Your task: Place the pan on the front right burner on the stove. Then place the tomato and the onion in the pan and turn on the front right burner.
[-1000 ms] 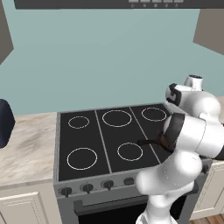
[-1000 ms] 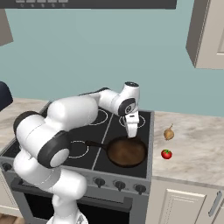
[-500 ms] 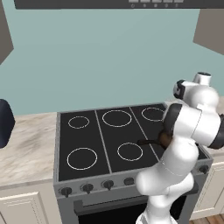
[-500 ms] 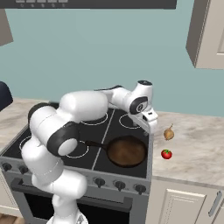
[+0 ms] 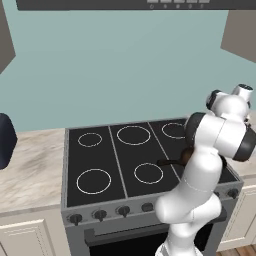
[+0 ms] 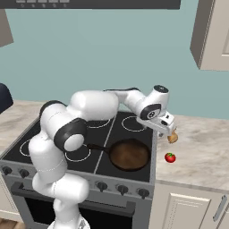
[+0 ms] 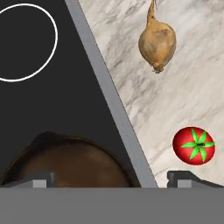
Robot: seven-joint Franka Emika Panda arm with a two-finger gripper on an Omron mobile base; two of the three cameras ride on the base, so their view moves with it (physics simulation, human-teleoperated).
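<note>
one step is judged done: the pan [image 6: 129,154] sits on the front right burner of the stove [image 6: 53,134], empty. the gripper [image 6: 169,131] hangs spread wide and grasping nothing, above the counter [image 6: 201,147] where the onion [image 7: 157,42] and the tomato [image 7: 194,145] lie apart. next it must descend and close on one.

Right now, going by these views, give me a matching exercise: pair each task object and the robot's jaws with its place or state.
1. round dark frying pan
2. glossy red tomato
3. tan pointed onion
4. two-finger gripper

A. lying on the marble counter, farther from the stove's knobs
B. jaws open, holding nothing
C. sitting on the stove's front right burner
D. lying on the marble counter, beside the pan

Pairs: 1-C, 2-D, 3-A, 4-B
</note>
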